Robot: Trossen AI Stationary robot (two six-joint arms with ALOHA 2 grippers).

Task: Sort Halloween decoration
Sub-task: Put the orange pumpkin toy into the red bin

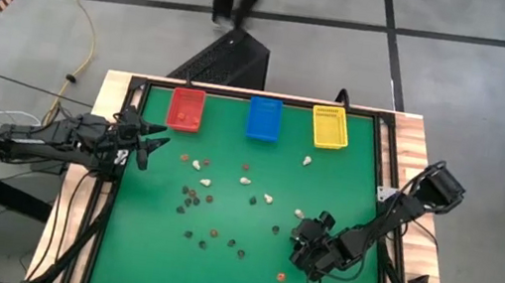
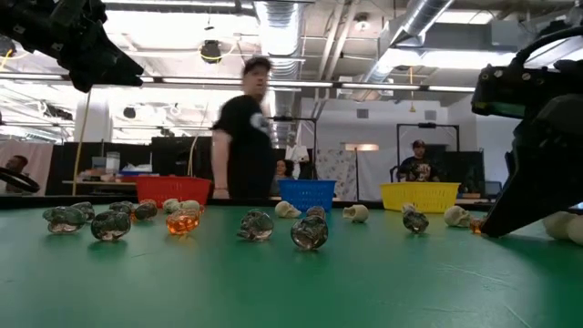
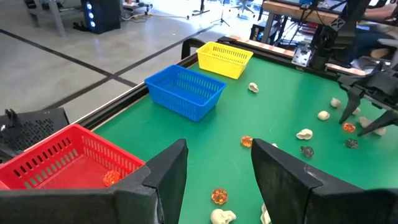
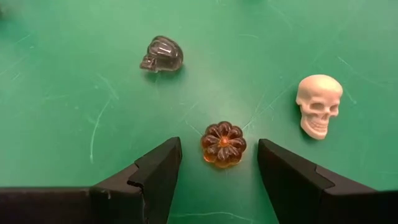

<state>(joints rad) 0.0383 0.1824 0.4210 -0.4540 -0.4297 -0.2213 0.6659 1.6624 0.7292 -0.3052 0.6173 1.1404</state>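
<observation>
My right gripper [image 4: 219, 163] is spread around an orange pumpkin trinket [image 4: 223, 144] on the green mat [image 4: 74, 93], at 5 o'clock of the table. It looks light, hard and slick; I would pinch its ribbed flanks.

Tiny cream, black, orange trinkets [image 1: 245, 181] scattered loose across green mat

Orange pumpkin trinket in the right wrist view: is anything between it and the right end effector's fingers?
Nothing visible is. The orange pumpkin lies between the open fingers of the right end effector; the grey skull and white skull lie apart from it.
</observation>
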